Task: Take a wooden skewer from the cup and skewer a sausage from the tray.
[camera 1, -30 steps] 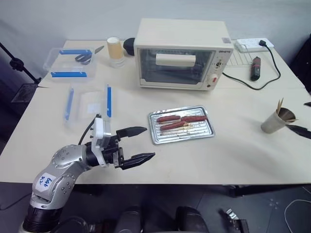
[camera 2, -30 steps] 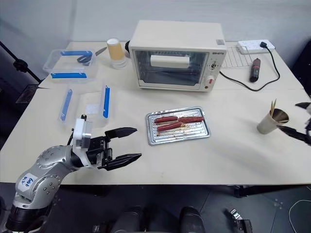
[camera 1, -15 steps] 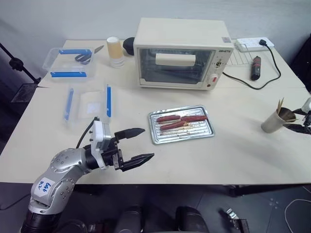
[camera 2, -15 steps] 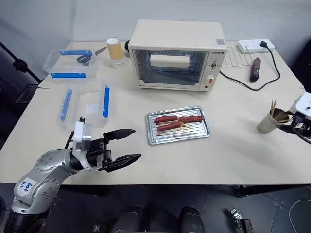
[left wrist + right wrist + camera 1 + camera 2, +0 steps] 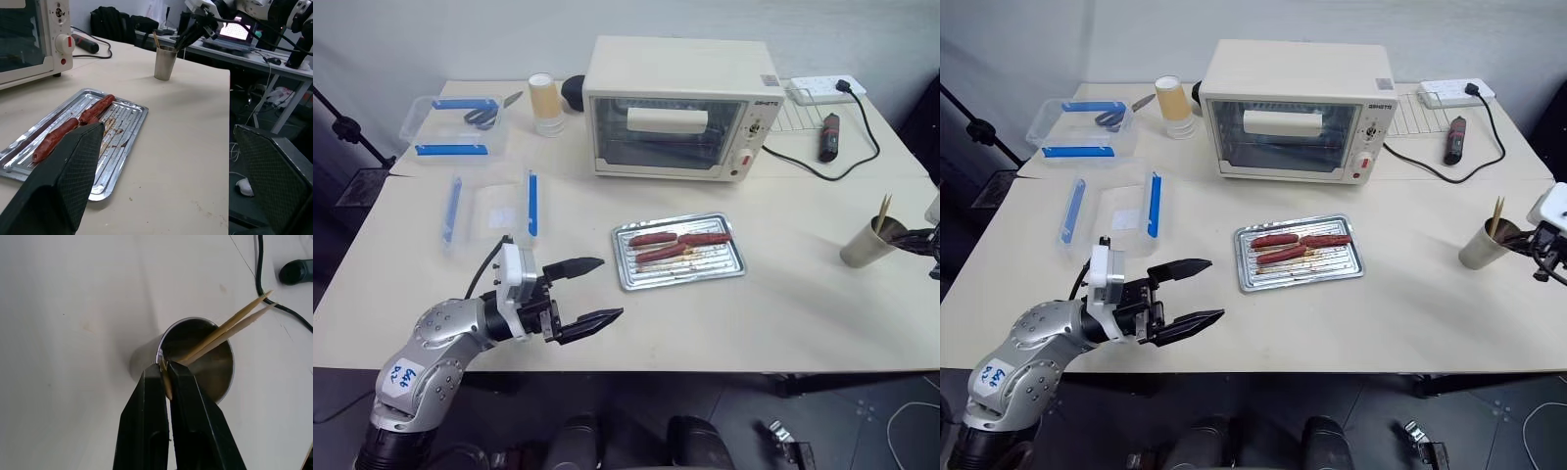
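since a second ago the right claw (image 5: 164, 374) has gone from spread beside the cup (image 5: 1482, 245) to pressed together right over its rim, and fewer sticks poke up out of the cup than before. everything else on the surface (image 5: 783, 304) looks the same, left arm included.

in the right wrist view the two black fingers (image 5: 144, 421) are pinched on a wooden skewer (image 5: 167, 382), a thin bit of wood caught between the tips just at the cup's near edge. two more sticks lean against the far side of the cup, apart from the grip. my guess is it went for the one nearest the rim since that's the easiest to single out.

left claw (image 5: 590, 290) is spread wide, hanging over the front of the surface, just beside the tray (image 5: 729, 266) and pointed toward it. probably parked there to steady things later.

three sausages sit in the back part of the tray; the one nearest the front, sausage (image 5: 658, 254), is well apart from the right claw, roughly mid-surface.
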### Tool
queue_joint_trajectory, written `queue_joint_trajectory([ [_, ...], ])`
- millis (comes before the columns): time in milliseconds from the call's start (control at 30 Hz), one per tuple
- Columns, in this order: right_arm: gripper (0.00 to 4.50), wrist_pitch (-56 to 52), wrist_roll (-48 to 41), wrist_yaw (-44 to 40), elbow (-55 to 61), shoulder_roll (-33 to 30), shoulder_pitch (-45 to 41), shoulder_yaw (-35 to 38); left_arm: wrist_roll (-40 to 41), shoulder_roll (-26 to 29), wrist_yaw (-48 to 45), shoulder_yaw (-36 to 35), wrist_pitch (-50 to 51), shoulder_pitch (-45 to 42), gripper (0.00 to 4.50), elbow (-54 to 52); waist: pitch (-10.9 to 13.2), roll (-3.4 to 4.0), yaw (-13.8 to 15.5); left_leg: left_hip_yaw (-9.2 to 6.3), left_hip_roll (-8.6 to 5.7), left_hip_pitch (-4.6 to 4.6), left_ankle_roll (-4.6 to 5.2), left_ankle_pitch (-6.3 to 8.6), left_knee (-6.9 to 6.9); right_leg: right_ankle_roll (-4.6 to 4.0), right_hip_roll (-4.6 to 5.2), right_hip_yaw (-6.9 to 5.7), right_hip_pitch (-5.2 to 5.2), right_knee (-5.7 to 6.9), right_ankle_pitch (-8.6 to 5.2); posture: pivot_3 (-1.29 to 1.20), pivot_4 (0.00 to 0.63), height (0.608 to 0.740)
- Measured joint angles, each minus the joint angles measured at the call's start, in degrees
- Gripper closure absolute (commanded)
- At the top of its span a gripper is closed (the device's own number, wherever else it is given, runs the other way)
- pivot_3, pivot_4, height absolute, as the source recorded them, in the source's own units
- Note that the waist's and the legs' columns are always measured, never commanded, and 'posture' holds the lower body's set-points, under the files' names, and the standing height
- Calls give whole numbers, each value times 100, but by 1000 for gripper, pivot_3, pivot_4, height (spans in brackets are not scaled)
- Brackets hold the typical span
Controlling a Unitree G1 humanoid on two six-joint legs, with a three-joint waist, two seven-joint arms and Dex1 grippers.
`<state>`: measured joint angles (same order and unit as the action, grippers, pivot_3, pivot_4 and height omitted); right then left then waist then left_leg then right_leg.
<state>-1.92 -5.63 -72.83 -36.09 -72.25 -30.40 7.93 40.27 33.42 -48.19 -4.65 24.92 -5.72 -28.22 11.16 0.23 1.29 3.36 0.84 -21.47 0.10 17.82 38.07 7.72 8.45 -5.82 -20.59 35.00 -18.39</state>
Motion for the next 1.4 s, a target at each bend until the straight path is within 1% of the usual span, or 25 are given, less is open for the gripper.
queue_joint_trajectory([
  [33,4485,-69,-49,-69,48,-50,24,38,-5,0,-9,1,-6,0,0,8,1,1,0,0,0,0,0,0,0,0,0,0,0,-1,0,0,150,740],
  [233,4485,-497,-704,-1001,416,-819,185,676,-123,-55,-170,42,-183,-63,0,314,4,11,-12,1,2,0,0,0,-1,0,0,-1,0,-2,0,0,150,740],
  [367,4485,-827,-1062,-1378,440,-1155,-134,862,-235,-98,-323,114,-338,-199,0,575,4,11,-20,1,3,0,-2,2,-1,0,0,-1,-1,-2,0,0,150,740],
  [467,4485,-1187,-1420,-1454,537,-1191,-450,872,-239,-105,-406,123,-389,-286,0,675,4,11,-33,2,7,0,-4,4,-3,-1,-1,1,-4,-2,0,0,150,740],
  [600,4485,-2362,-2263,-1486,1178,-1041,-676,883,-234,-212,-449,128,-428,-413,0,693,5,9,-59,-8,23,0,-6,5,-3,-1,-1,-2,-2,-3,0,0,150,740],
  [633,4485,-3010,-2712,-1483,1554,-866,-615,947,-217,-297,-436,127,-425,-473,0,699,5,7,-55,-14,26,-1,-6,5,-3,-1,-1,-5,0,-4,0,0,150,740],
  [667,4485,-3442,-3066,-1478,1897,-655,-530,959,-204,-387,-424,141,-419,-547,0,701,5,5,-51,-25,31,-1,-5,6,2,0,-1,-6,2,-2,0,0,150,740],
  [733,4485,-4104,-3586,-1405,2384,-239,-359,992,-167,-475,-390,149,-388,-621,0,702,5,5,-24,-35,27,-5,-5,6,4,0,-1,-9,1,0,1,0,150,740],
  [767,4485,-4349,-3863,-1230,2691,151,-307,1039,-155,-554,-366,153,-366,-687,0,719,4,3,-14,-36,13,-4,-5,6,4,2,-2,-11,4,4,2,0,150,740],
  [833,4485,-4691,-4277,-803,3258,944,-170,988,-126,-723,-298,247,-336,-866,0,730,6,0,8,-41,5,-11,-5,5,10,3,-2,-13,2,8,2,0,150,740],
  [867,4485,-4791,-4396,-674,3442,1162,-109,922,-126,-782,-272,285,-329,-922,0,731,6,1,11,-44,3,-13,-5,6,10,3,-1,-12,0,11,2,0,150,740],
  [900,4485,-4955,-4583,-376,3681,1594,-117,853,-129,-824,-263,307,-331,-987,0,764,6,0,17,-45,1,-16,-3,4,7,5,-1,-15,0,16,3,0,150,740],
  [933,4485,-5066,-4852,-64,3989,2188,-174,722,-143,-920,-236,361,-331,-1140,0,876,5,-4,18,-49,2,-21,-4,4,14,5,-5,-20,-2,23,3,0,150,740],
  [967,4485,-5128,-5031,145,4146,2556,-211,584,-149,-1021,-211,422,-331,-1244,0,897,5,-4,16,-54,1,-31,-4,4,17,6,-4,-19,-10,23,4,0,150,740],
  [1000,4485,-5199,-5123,305,4210,2768,-240,531,-149,-1076,-200,476,-333,-1296,0,895,5,-4,22,-56,-4,-40,-2,3,20,7,-3,-22,-12,25,4,0,150,740],
  [1067,4485,-5318,-5266,597,4338,2985,-357,450,-151,-1215,-146,567,-332,-1327,0,895,4,-4,40,-60,-6,-81,0,2,37,12,0,-31,-39,31,7,0,150,740],
  [1133,4485,-5371,-5328,722,4467,3024,-405,401,-168,-1333,-82,645,-330,-1327,0,894,4,-5,44,-67,-10,-102,4,4,57,15,-1,-43,-47,34,9,0,150,740],
  [1300,4485,-5443,-5415,797,4515,3207,-404,250,-221,-1533,68,806,-329,-1378,0,877,5,-6,13,-62,-9,-99,5,5,69,16,-1,-41,-45,46,9,0,150,740],
  [1400,4500,-5442,-5413,793,4516,3207,-404,190,-218,-1572,119,804,-309,-1385,558,876,5,-6,9,-61,-8,-98,6,5,71,16,-2,-39,-46,49,9,0,150,740],
])
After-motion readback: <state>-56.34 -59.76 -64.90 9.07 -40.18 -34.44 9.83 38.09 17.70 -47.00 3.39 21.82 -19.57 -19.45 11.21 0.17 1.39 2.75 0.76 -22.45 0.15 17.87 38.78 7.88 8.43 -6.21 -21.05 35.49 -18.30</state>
